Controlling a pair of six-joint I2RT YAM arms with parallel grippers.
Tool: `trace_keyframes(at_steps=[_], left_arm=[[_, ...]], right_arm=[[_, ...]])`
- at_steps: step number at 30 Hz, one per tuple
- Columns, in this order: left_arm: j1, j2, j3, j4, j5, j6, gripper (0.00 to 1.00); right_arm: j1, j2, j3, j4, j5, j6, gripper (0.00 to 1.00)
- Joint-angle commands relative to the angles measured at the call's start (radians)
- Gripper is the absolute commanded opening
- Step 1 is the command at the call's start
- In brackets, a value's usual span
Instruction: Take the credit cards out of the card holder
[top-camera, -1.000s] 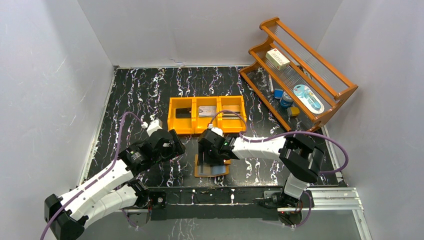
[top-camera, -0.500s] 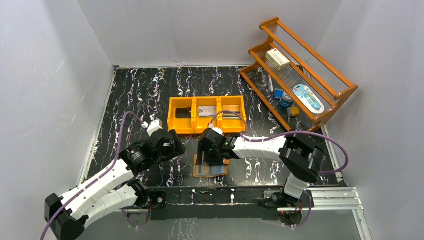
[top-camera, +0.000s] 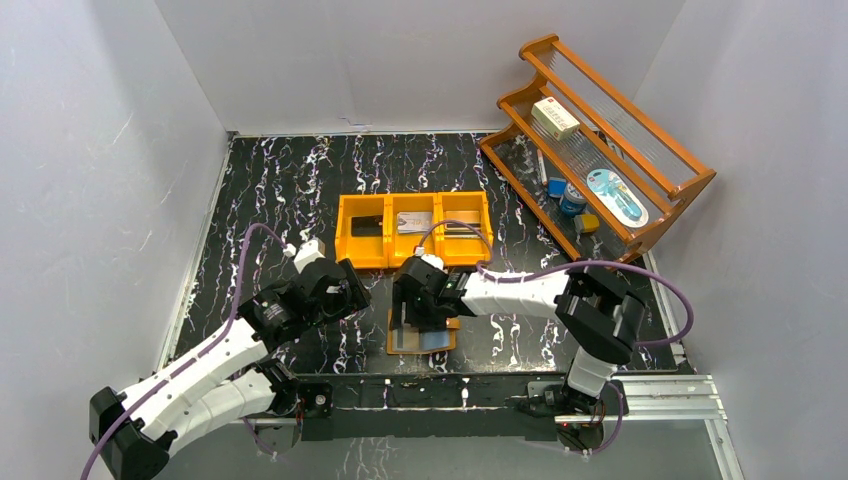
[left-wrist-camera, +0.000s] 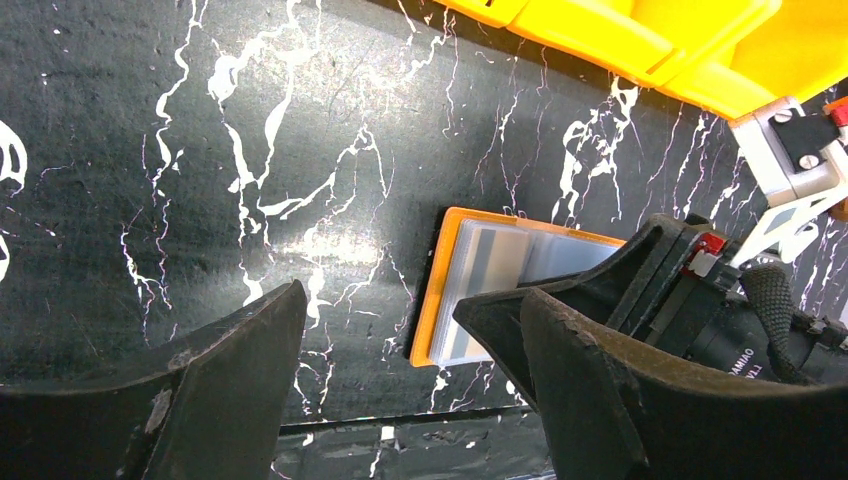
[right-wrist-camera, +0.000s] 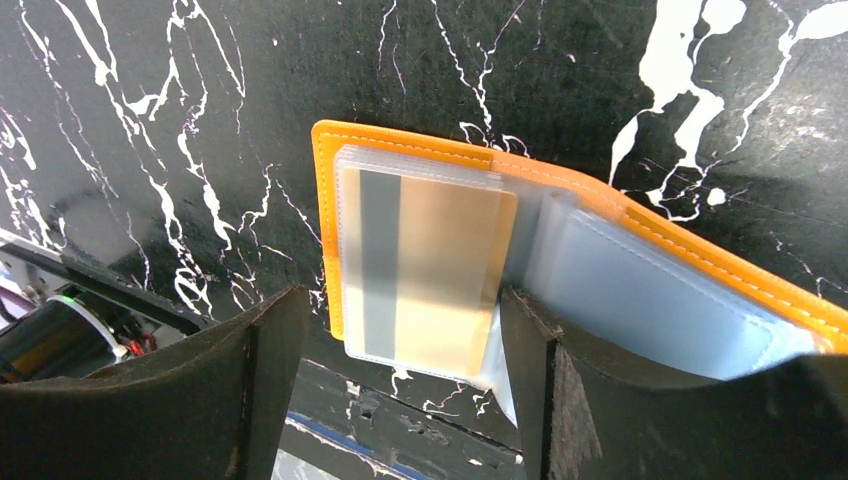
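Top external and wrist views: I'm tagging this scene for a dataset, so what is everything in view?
card holder: one, tan-orange, open on the table's near middle.
credit card: one, pale metallic with grey stripe, in the holder's clear sleeve.
bin: one, orange, three compartments, behind the holder.
loose cards: three, black, grey, striped, one per bin compartment.
rack: one, brown wood, far right.
white box: one, white, rack's upper shelf.
small items: several, mostly blue, rack's lower shelf.
table: one, black with white veins.
left gripper: one, black, open, left of the holder.
right gripper: one, black, open, over the holder's card leaf.
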Motion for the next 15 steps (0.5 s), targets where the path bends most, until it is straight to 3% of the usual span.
trace_keyframes(at_steps=[1,15], left_arm=[[0.003,-0.036,0.006,-0.025,-0.053,-0.012,0.78],[0.003,-0.101,-0.001,-0.078,-0.098,-0.043,0.78]], right_arm=[[0.012,0.042,0.05,-0.123,0.091,0.002,0.78],[0.061,0.151,0.178,-0.257,0.188,0.004,0.67]])
